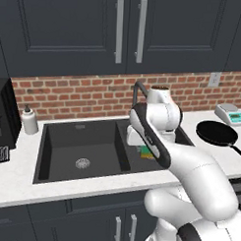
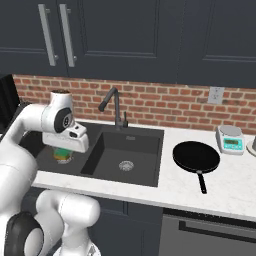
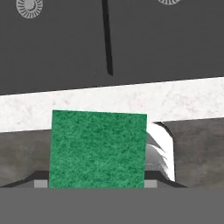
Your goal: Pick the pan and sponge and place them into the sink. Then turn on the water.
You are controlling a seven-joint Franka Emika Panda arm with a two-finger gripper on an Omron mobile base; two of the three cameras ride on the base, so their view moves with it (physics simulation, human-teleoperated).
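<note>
no readable writing on anything; the scale's (image 2: 231,139) display is too small to make out. sink (image 2: 150,170), black double basin, lies below the pincer (image 3: 96,183); each basin shows a round drain and nothing else resting on its floor. pan (image 2: 196,156), empty, sits on the counter (image 2: 235,190) well off to the pincer's right, beyond the sink. sponge (image 3: 97,148), green face to the hand camera, sits between the fingers; the pincer is clenched on it, above the sink's edge.

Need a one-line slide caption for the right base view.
Gripper holds the green sponge over the sink; black pan waits on the counter.
</note>
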